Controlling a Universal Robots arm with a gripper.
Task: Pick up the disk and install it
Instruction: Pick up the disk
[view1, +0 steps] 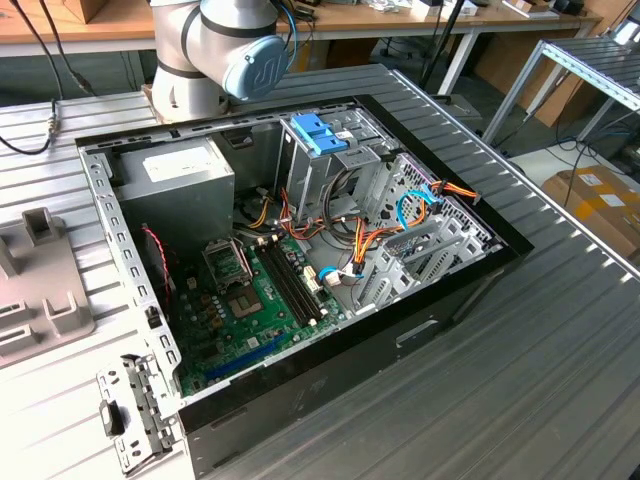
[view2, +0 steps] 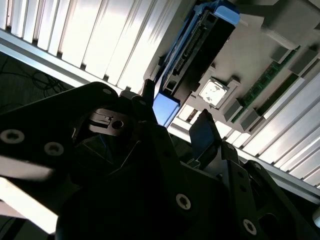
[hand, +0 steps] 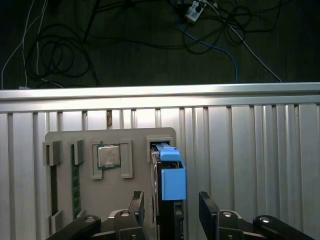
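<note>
- End effector (hand: 171, 201) (view2: 175, 112) part open in both wrist views, one finger (hand: 136, 204) on each side of the disk (hand: 170, 172) (view2: 197, 55), nothing gripped.
- In the first wrist view, a strip of grey showing between each finger and the disk: apart on both sides, no contact.
- Disk on edge in a slot of the grey holder (hand: 65, 137) (view2: 250, 45), bright blue tab (hand: 173, 184) (view2: 165, 109) at the end nearest the end effector, dark body running along the slot behind the tab.
- Also in the holder, just beside the disk: a square silver chip (hand: 108, 156) (view2: 212, 92) in its own recess.
- Further across the holder from the disk: green memory sticks (hand: 75, 185) (view2: 262, 82) in narrow slots.
- Holder flat on the ribbed metal surface (hand: 250, 150) (view2: 100, 40), near that surface's edge.
- Past the edge from the holder: dark floor with loose cables (hand: 60, 55), one of them blue (hand: 220, 45).
- In the exterior view, an open computer case (view1: 330, 380) on a ribbed surface, a grey slotted block (view1: 40, 290) just beside it at the exterior view's left edge; whether that block is the holder, cannot tell.
- Inside the case: a green motherboard (view1: 245, 310), a grey power-supply box (view1: 175, 180), a light-blue latch (view1: 318, 132), bundles of orange and yellow wires (view1: 365, 240).
- Robot arm's lower joints (view1: 225, 45) behind the case.
</note>
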